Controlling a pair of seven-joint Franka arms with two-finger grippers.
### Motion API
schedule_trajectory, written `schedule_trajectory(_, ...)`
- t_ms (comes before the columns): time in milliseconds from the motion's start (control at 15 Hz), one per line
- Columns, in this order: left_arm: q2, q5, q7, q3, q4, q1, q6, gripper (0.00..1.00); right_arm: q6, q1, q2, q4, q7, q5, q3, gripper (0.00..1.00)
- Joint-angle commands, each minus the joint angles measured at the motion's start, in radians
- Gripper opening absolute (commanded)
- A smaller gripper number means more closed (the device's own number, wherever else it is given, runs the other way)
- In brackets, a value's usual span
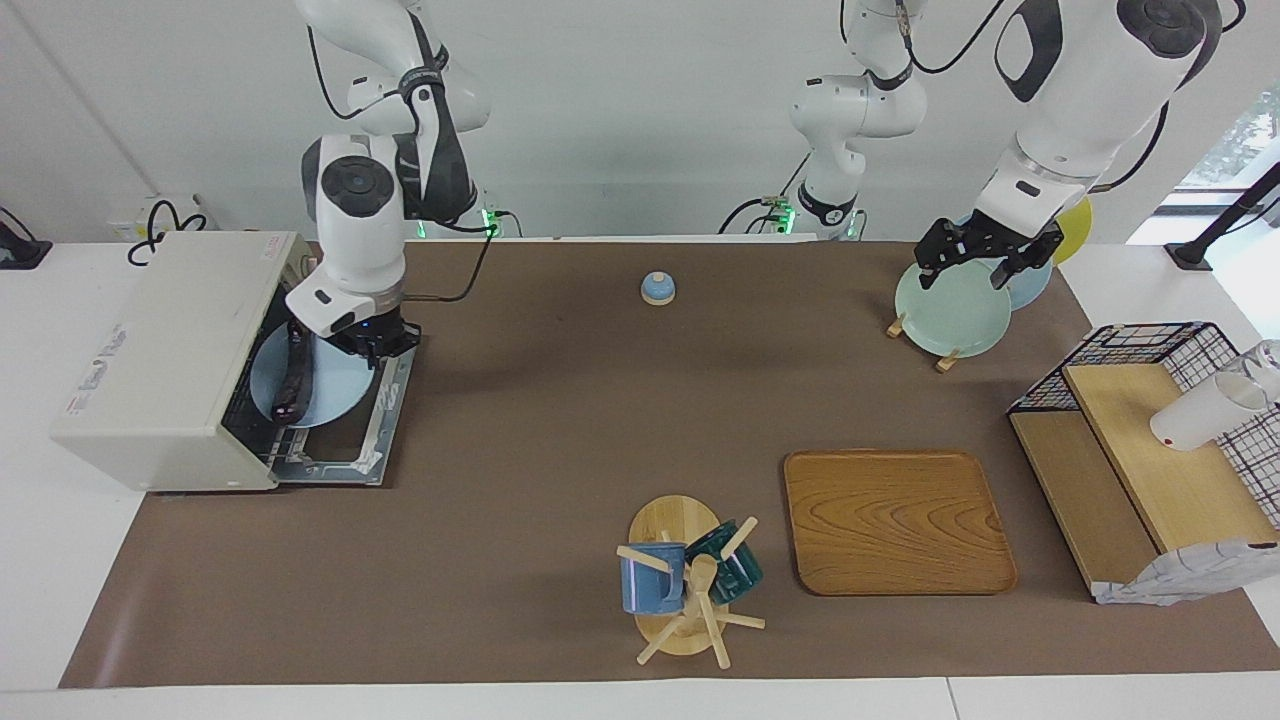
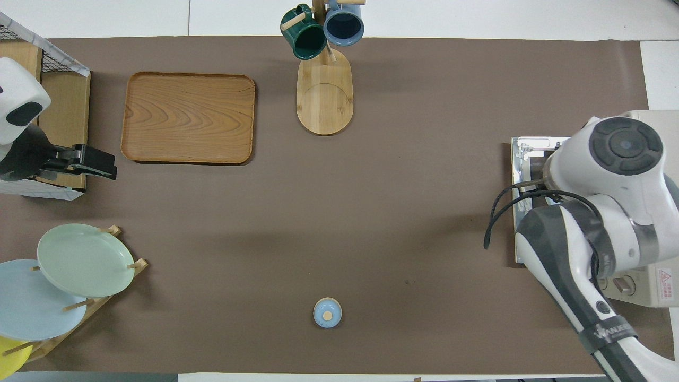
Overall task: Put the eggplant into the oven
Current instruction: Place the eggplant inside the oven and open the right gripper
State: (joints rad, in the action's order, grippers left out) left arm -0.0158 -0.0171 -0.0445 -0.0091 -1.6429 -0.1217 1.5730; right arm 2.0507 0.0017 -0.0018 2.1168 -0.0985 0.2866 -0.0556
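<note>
Our right gripper (image 1: 372, 345), grip unreadable, is at the plate (image 1: 335, 385) bearing the eggplant (image 1: 293, 380) at the oven (image 1: 160, 350) mouth; a nudge could roll it off, while the left gripper (image 1: 985, 255) waits, fingers spread.

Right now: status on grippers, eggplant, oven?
Right gripper at blue plate in open oven. Eggplant on plate. Left gripper waits over plate rack.

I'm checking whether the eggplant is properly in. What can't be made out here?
- Overhead view: eggplant and oven mouth, covered by the right arm.
- Facing view: right gripper fingers, hidden under its own wrist.
- Oven's deeper interior: hidden by its casing.
</note>
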Motion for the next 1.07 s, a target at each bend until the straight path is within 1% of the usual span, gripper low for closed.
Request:
schedule_trajectory(0,-0.006,0.023,0.000,0.008,-0.009,-0.007,0.012,1.00,0.074,-0.089,-0.041,0.080,0.112,-0.038,-0.018,0.00)
schedule_trajectory(200,-0.006,0.023,0.000,0.011,-0.009,-0.006,0.010,1.00,0.075,-0.127,-0.041,0.083,0.177,-0.055,-0.016,0.00)
schedule_trajectory(333,-0.006,0.023,0.002,0.011,-0.009,-0.006,0.010,1.00,0.074,-0.132,-0.043,0.092,0.183,-0.112,-0.016,0.00)
schedule_trajectory(467,-0.006,0.023,0.002,0.011,-0.009,-0.006,0.010,1.00,0.078,-0.138,-0.058,0.127,0.187,-0.127,-0.016,0.00)
schedule_trajectory(667,-0.006,0.023,0.001,0.011,-0.009,-0.006,0.010,1.00,0.120,-0.146,-0.081,0.189,0.191,-0.152,-0.013,0.00)
schedule_trajectory(867,-0.006,0.023,0.002,0.011,-0.009,-0.006,0.010,1.00,0.120,-0.164,-0.081,0.189,0.255,-0.152,-0.012,0.14)
schedule_trajectory(1000,-0.006,0.023,0.002,0.011,-0.009,-0.006,0.010,1.00,0.106,-0.172,-0.077,0.171,0.283,-0.152,-0.012,0.20)
